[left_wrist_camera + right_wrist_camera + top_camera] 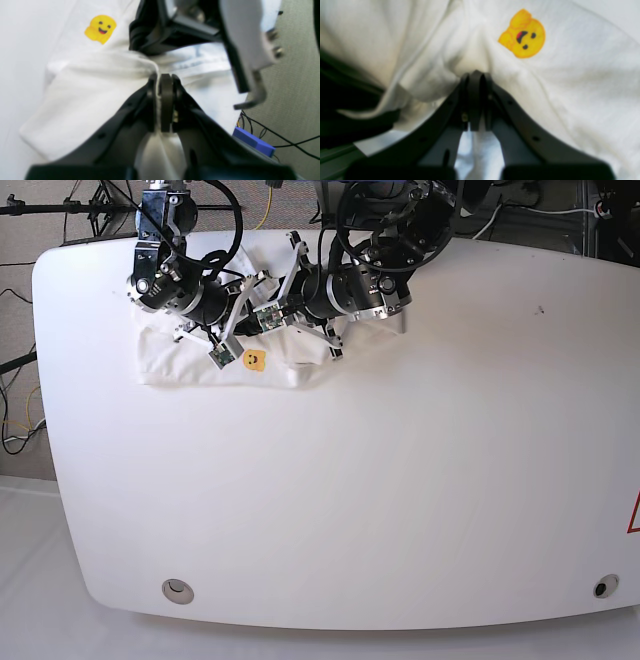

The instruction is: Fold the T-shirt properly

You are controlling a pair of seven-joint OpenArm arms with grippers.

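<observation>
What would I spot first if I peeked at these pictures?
Probably the yellow smiley printed on the white T-shirt, which lies bunched near the table's far edge. Right behind it, two black robot arms crowd together over the cloth. Up close, the left claw and right claw each pinch a fold of shirt.

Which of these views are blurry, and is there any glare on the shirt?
Right wrist view: soft all over, smiley fuzzy. Left wrist view: smiley fairly clear, left gripper close and blurred. Base view: sharp, evenly lit, T-shirt barely distinct from the white table; no strong glare.
</observation>
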